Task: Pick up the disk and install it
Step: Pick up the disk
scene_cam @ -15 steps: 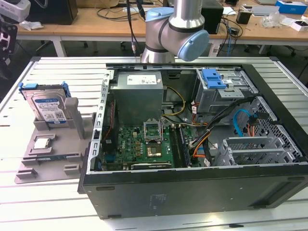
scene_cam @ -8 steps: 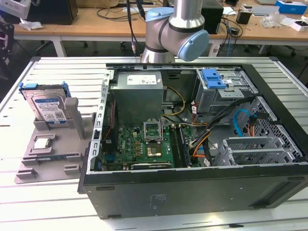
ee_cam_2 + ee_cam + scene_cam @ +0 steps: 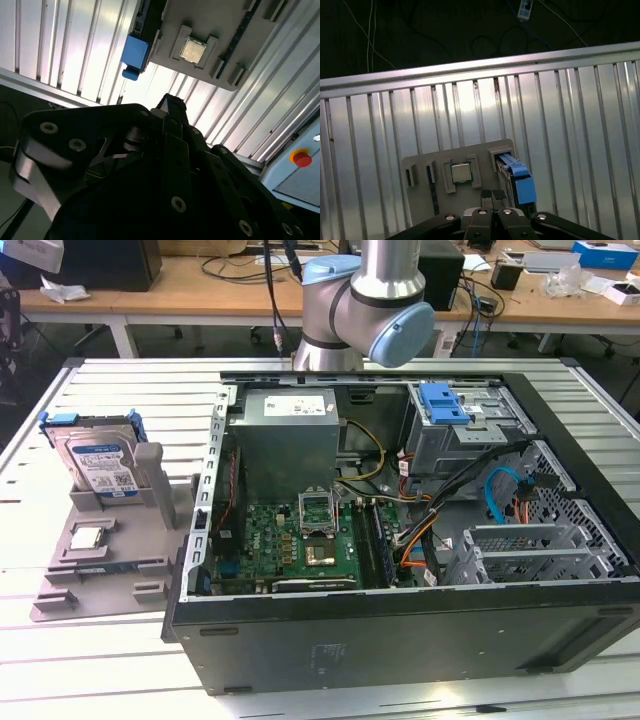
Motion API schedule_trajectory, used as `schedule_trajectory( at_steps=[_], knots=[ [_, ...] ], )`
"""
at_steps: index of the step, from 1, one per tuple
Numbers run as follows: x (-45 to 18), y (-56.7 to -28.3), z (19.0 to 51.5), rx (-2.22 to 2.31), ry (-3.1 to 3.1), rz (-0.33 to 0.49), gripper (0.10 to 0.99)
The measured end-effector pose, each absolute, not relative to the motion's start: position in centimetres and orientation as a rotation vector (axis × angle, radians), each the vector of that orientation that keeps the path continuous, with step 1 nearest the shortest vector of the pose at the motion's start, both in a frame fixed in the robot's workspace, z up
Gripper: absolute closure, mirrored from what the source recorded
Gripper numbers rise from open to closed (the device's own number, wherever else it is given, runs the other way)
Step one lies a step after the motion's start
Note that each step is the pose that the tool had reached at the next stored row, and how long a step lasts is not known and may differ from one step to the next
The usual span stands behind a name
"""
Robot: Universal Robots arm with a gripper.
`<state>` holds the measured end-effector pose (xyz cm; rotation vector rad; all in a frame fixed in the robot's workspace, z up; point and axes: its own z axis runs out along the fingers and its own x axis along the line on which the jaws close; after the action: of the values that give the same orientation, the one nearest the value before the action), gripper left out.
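The disk (image 3: 100,465) stands on edge in a slot of the grey holder (image 3: 150,570) at the exterior view's left, its white-and-blue label facing the camera and its blue carrier frame around it. In both wrist views I see it edge-on from above as a blue strip (image 3: 512,167) (image 3: 134,54). My gripper (image 3: 492,194) (image 3: 170,100) hangs high above the table, shut with nothing in it. Its tips sit over the bare slatted table, to the left of the holder in the exterior view.
A small silver processor chip (image 3: 88,537) (image 3: 461,172) lies flat on the holder. The open computer case (image 3: 400,640) lies on the slatted table, with a grey drive cage and blue latch (image 3: 445,405) at its far right. A red button (image 3: 301,159) sits beside the table.
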<state>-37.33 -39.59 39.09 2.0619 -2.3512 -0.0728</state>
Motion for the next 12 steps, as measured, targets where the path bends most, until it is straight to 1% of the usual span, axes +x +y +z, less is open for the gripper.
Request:
schedule_trajectory(
  at_steps=[3, 6, 7, 9, 12],
  knots=[
    [-37.33, -39.59, 39.09, 2.063, -2.35, -0.073, 0.98],
    [-37.33, -39.59, 39.09, 2.065, -2.349, -0.073, 0.792],
    [-37.33, -39.59, 39.09, 2.065, -2.348, -0.073, 0.792],
    [-37.32, -39.59, 39.1, 2.066, -2.348, -0.073, 0.667],
    [-37.32, -39.5, 39.09, 2.066, -2.347, -0.073, 0.667]
  ],
)
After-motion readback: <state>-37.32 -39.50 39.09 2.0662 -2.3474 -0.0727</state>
